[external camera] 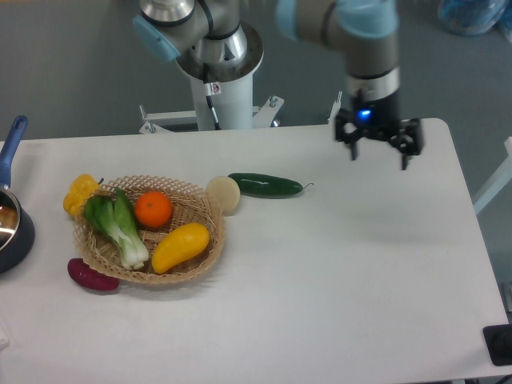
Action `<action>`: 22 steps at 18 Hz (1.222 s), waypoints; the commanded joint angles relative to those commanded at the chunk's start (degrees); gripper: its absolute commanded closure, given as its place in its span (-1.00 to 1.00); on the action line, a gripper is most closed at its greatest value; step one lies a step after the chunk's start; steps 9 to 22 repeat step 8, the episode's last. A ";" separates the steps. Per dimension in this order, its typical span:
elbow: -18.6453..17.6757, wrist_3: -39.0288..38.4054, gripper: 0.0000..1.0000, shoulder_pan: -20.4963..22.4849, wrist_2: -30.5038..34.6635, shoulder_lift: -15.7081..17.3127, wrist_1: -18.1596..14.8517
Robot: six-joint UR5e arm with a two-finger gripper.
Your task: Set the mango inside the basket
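The mango point(181, 246), a smooth yellow-orange oval, lies inside the wicker basket point(202, 202) at its front right. The basket sits on the left part of the table. It also holds a round orange point(154, 209) and a green bok choy point(118, 226). My gripper point(378, 157) hangs open and empty above the table's far right, well away from the basket, with a blue light lit on its wrist.
A yellow bell pepper point(80, 194) rests against the basket's left rim. A purple vegetable point(92, 275) lies at its front left. A pale round vegetable point(224, 194) and a dark green cucumber point(266, 185) lie to its right. A dark pot point(10, 228) stands at the left edge.
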 joint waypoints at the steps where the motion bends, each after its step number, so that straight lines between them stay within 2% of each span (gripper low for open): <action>1: 0.45 1.06 -1.00 0.62 0.00 -2.02 0.09; 2: 0.80 3.24 -1.00 0.62 0.17 -3.70 0.26; 4: 1.68 6.86 -1.00 0.45 0.35 -4.41 0.09; 22: 1.16 6.78 -1.00 0.45 0.61 -4.68 0.18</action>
